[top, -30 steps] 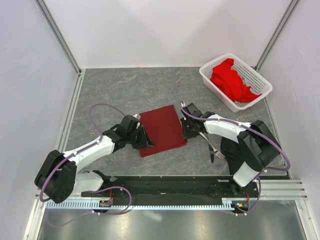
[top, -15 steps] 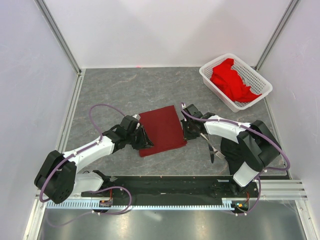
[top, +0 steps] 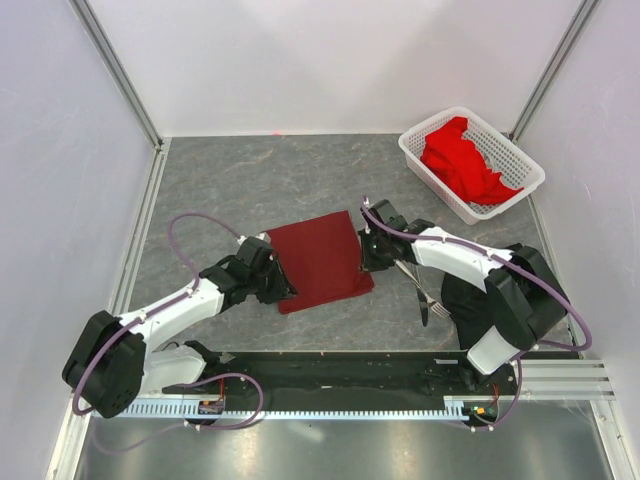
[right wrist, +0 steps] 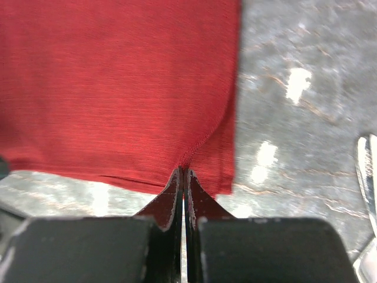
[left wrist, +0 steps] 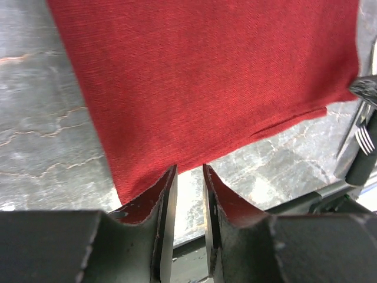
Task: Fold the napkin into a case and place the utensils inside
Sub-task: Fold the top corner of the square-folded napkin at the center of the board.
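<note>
I'm pinching the napkin (top: pixel 320 262), flat mid-table, w/ the R gripper (right wrist: pixel 183 171) clamped tight on its edge to lift a fold. L gripper (left wrist: pixel 189 169) is hovering part-open at the opposite edge, gripping nothing. The fork (left wrist: pixel 366 139) is lying beside the napkin.

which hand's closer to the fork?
Right. The right hand pinches the napkin at its right edge, beside the fork; the left hand is across it, at its left edge.
</note>
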{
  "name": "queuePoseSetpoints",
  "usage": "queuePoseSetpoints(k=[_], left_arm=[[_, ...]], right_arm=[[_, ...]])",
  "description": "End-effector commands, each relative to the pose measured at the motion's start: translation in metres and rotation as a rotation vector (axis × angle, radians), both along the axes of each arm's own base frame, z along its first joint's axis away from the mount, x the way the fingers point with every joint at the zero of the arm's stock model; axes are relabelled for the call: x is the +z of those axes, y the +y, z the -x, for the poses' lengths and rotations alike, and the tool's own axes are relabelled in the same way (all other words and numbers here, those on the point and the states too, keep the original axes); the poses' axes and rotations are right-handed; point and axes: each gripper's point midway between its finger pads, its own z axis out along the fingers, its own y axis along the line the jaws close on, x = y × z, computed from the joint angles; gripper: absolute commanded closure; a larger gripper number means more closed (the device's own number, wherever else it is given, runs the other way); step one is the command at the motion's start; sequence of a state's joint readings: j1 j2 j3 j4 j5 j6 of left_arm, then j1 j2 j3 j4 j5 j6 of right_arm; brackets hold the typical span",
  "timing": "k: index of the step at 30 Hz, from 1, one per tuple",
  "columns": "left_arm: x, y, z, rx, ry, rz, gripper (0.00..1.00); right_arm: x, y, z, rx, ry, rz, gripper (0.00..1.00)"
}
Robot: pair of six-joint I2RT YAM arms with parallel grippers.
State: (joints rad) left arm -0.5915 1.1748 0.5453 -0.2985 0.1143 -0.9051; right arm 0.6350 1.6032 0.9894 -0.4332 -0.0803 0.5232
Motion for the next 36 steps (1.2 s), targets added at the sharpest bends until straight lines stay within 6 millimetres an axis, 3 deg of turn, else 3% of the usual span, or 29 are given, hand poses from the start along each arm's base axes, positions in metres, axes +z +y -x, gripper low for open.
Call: queuePoseSetpoints(k=[1,8,9,11,12,14,15,20,21,28,36], left_arm=[[-0.002,0.008,-0.005,0.071,-0.010,-0.029,0.71],[-0.017,0.018,0.005,0.100,0.028,-0.058,0.79],[-0.021,0.021,0.008,0.103,0.035,-0.066,0.79],[-0.023,0.023,0.011,0.107,0.041,-0.071,0.81],[-0.024,0.024,0.011,0.109,0.043,-0.073,0.82],[-0.027,0.025,0.013,0.115,0.051,-0.076,0.85],[-0.028,0.026,0.014,0.117,0.055,-0.079,0.86],[-0.035,0.029,0.019,0.117,0.078,-0.094,0.91],[-0.036,0.029,0.020,0.116,0.081,-0.095,0.91],[-0.036,0.029,0.022,0.113,0.086,-0.089,0.93],[-0.035,0.029,0.024,0.112,0.089,-0.085,0.94]], right_arm=[[0.023,0.029,-0.015,0.029,-0.026,-0.094,1.00],[0.041,0.078,-0.046,0.089,-0.049,-0.210,1.00],[0.035,0.084,-0.049,0.096,-0.034,-0.210,1.00],[0.044,0.102,-0.057,0.118,-0.050,-0.239,1.00],[0.036,0.107,-0.058,0.127,-0.034,-0.236,1.00],[0.044,0.125,-0.065,0.147,-0.052,-0.265,1.00],[0.037,0.130,-0.066,0.149,-0.038,-0.261,1.00],[0.042,0.160,-0.084,0.164,-0.062,-0.308,1.00],[0.035,0.163,-0.087,0.162,-0.053,-0.305,1.00],[0.036,0.184,-0.112,0.137,-0.079,-0.335,1.00],[0.028,0.196,-0.127,0.120,-0.083,-0.349,1.00]])
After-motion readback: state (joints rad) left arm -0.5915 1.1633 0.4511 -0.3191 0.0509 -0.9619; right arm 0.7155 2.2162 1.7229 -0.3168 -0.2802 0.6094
